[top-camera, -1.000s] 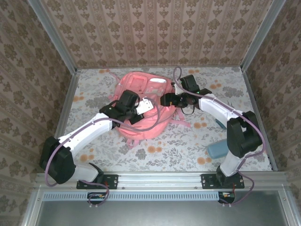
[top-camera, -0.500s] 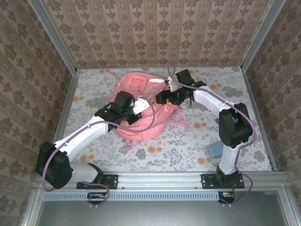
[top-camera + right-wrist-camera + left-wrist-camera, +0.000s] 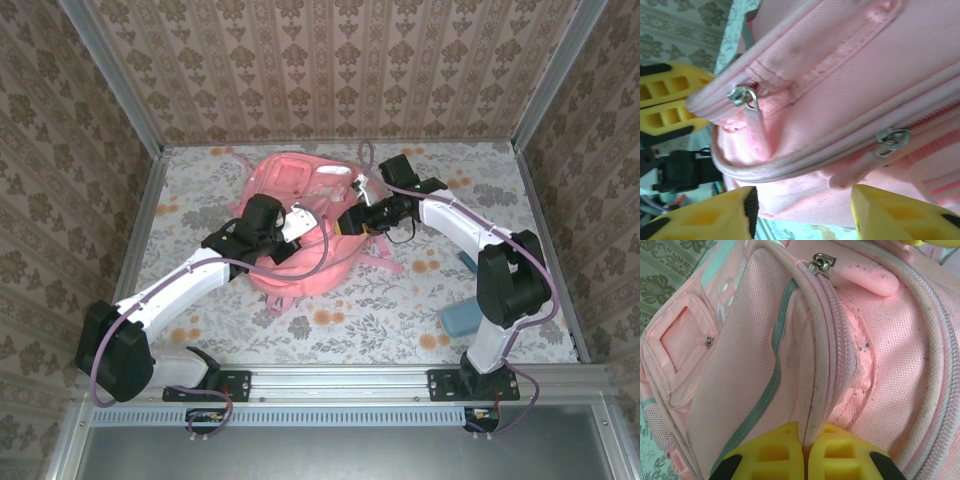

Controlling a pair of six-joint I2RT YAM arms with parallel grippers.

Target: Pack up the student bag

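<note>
The pink student bag [image 3: 300,268] lies in the middle of the table. My left gripper [image 3: 298,222] is shut on the bag, pinching the fabric fold along a zipper seam [image 3: 822,340] between its yellow fingers [image 3: 770,450]. A metal slider with a pink pull [image 3: 867,279] sits further up that seam. My right gripper [image 3: 352,222] is open at the bag's right side. Its fingers [image 3: 715,215] stand on either side of the pink fabric [image 3: 840,75], below two zipper pulls [image 3: 756,132] [image 3: 855,169], touching neither.
A light blue case [image 3: 465,318] lies near the front right by the right arm's base. A thin dark blue item [image 3: 467,262] lies just behind it. Pink straps [image 3: 385,262] trail from the bag. Patterned walls close in three sides.
The right gripper's jaws have narrowed and it has shifted slightly along the bag's right side. The left gripper has kept its pinch on the bag.
</note>
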